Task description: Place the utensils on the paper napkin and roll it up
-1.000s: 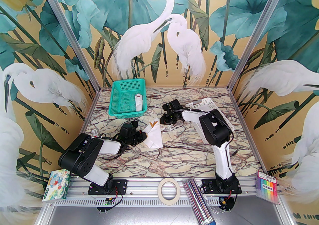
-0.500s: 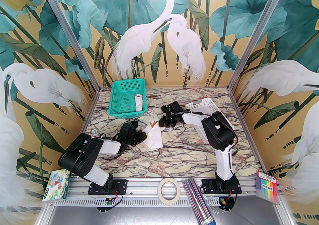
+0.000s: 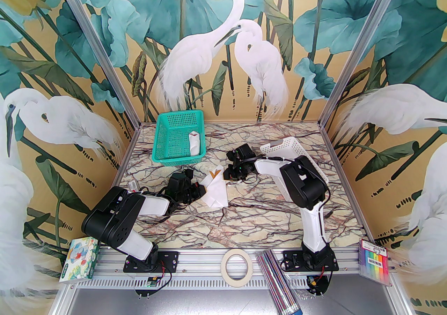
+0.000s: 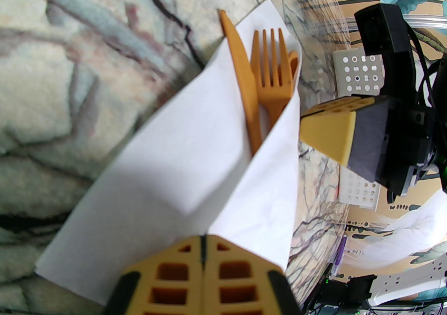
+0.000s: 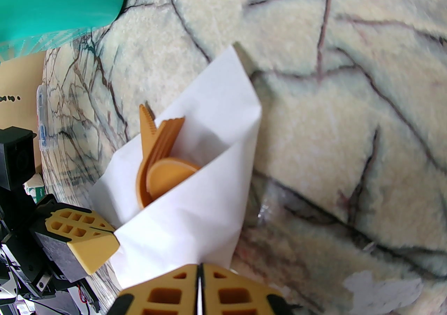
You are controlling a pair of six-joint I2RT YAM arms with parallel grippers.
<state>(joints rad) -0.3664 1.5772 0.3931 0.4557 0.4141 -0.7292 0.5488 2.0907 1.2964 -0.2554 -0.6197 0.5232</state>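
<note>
Left gripper (image 4: 202, 259) fingers pressed together at the paper napkin's (image 4: 188, 167) near edge; right gripper (image 5: 198, 280) likewise closed at its other side. Whether either pinches paper, I cannot tell. Only the right flap loosely covers the utensils (image 4: 270, 76) mid-table (image 3: 244, 223) — the tight roll is not yet done.

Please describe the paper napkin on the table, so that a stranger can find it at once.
On the marbled table, look just in front of the green basket at the far left. There lies a folded white paper napkin. Unlike the white bundle inside the basket, it lies on the table with orange utensils poking out.
</note>
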